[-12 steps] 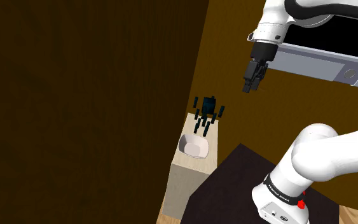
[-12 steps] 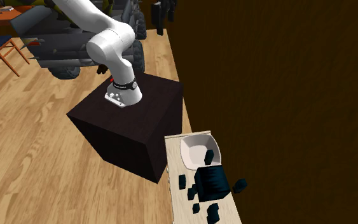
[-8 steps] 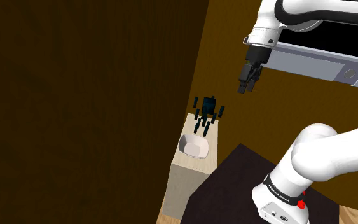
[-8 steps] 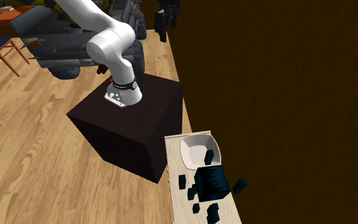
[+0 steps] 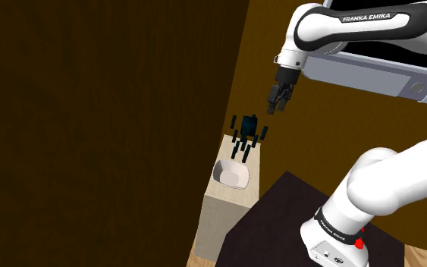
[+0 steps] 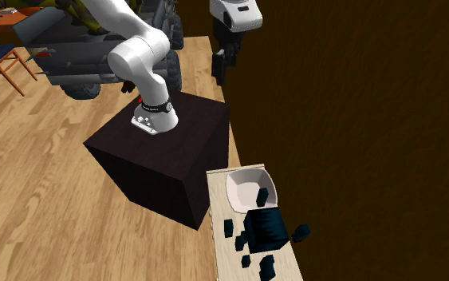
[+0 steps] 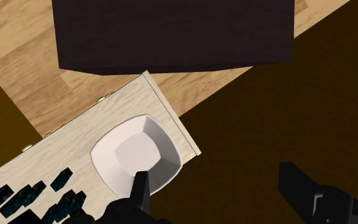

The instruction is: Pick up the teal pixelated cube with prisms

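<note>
We are hovering fingers (image 5: 274, 101) spread apart, empty, upper right of shoulder view. Teal cube (image 5: 248, 129) sitting on bench (image 5: 227, 216), below-left of fingers. We are judging next move as descent that way.

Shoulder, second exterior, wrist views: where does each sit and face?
Shoulder view: beside, behind the stand, looking down the table at the teal cube; arm, pincer show.
Second exterior view: high past the table's cube end, facing the stand; arm, pincer show.
Wrist view: on the pincer, looking down at the white bowl; open fingers show.
All share the white bowl and table.
</note>
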You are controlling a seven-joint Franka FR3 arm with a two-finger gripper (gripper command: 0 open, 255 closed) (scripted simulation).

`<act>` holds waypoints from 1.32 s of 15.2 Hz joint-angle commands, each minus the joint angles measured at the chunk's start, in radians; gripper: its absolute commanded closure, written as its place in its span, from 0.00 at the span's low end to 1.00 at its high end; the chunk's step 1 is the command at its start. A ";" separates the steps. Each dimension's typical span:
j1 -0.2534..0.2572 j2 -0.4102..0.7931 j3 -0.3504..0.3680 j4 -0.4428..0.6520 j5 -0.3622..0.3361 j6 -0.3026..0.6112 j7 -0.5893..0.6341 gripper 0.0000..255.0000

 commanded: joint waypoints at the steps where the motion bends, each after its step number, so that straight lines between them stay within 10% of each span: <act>1: -0.003 0.052 -0.015 0.001 -0.008 0.058 -0.021 0.00; 20: -0.051 0.738 -0.140 0.374 0.079 0.405 -0.278 0.00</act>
